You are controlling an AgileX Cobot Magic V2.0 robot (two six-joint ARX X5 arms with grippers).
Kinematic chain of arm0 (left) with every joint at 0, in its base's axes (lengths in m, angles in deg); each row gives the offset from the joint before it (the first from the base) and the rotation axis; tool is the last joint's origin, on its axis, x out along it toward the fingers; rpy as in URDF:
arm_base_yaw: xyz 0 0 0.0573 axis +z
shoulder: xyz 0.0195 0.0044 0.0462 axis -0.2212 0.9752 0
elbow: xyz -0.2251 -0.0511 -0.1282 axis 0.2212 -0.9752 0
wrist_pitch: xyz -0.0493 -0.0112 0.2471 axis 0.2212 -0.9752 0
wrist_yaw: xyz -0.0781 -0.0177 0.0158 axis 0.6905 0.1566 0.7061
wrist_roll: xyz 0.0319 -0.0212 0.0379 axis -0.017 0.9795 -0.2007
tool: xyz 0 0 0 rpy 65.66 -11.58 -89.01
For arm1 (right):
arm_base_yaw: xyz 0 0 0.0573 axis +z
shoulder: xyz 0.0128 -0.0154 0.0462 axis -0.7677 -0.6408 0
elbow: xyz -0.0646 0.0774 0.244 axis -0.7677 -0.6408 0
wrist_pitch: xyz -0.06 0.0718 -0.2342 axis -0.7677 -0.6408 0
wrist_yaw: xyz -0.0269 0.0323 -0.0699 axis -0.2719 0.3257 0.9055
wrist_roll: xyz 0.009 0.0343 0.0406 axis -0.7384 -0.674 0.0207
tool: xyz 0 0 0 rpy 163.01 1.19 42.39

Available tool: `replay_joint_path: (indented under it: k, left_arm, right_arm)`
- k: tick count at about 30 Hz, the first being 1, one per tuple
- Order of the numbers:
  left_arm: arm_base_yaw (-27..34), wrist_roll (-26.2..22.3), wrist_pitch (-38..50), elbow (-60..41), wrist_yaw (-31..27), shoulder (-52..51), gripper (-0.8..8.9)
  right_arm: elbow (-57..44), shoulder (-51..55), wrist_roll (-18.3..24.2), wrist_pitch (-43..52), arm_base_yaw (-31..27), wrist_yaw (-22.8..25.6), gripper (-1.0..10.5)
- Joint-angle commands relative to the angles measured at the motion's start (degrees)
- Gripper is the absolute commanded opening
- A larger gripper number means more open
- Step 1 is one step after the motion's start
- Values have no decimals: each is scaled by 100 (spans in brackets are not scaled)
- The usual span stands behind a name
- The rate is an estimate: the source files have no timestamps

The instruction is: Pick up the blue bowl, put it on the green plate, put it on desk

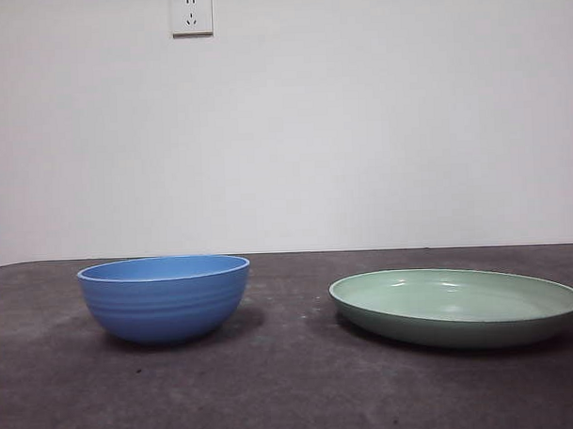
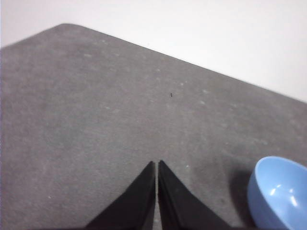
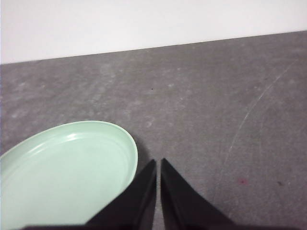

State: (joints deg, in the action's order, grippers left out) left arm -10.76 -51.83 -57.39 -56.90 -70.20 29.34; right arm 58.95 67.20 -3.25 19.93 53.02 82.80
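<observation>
The blue bowl (image 1: 165, 297) stands upright and empty on the desk (image 1: 292, 384) at the left. The green plate (image 1: 456, 305) lies flat on the desk at the right, well apart from the bowl. In the left wrist view my left gripper (image 2: 157, 164) is shut above bare desk (image 2: 120, 120), with the blue bowl (image 2: 279, 194) off to one side of it. My right gripper (image 3: 158, 163) is shut too and hangs just beside the rim of the green plate (image 3: 62, 172). Neither gripper holds anything. No arm shows in the front view.
A white wall with a power socket (image 1: 192, 13) rises behind the desk's far edge. A faint pale scratch (image 3: 254, 108) and a small red speck (image 3: 242, 181) mark the desk near the right gripper.
</observation>
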Motion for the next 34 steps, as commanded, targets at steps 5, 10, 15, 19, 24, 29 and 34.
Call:
replay_joint_path:
  k: [5, 10, 15, 19, 24, 29, 34]
  left_arm:
    - [11, 767, -264, 79, 146, -11, 10]
    - [11, 835, -496, 507, 431, 11, 10]
    - [11, 835, -640, 1113, 431, 164, 10]
    - [11, 614, -885, 1720, 522, 538, 10]
    - [11, 7, -1351, 2500, 1078, 1250, 10]
    - [11, -647, -1956, 3237, 1790, 2135, 10]
    - [-77, -1108, -2653, 3842, 2500, 2964, 10]
  right_arm:
    - [55, 13, -743, 28, -2, -181, 8]
    - [466, 11, -782, 24, -2, -177, 8]
    - [1095, -11, -772, -192, -2, -175, 8]
    - [1729, -212, -577, -654, -2, -175, 8]
    - [2527, -745, -262, -1333, 0, -223, 8]
    - [3318, -1539, 216, -2157, 0, -750, 8]
    - [4030, -2474, 883, -3182, 0, -1576, 8]
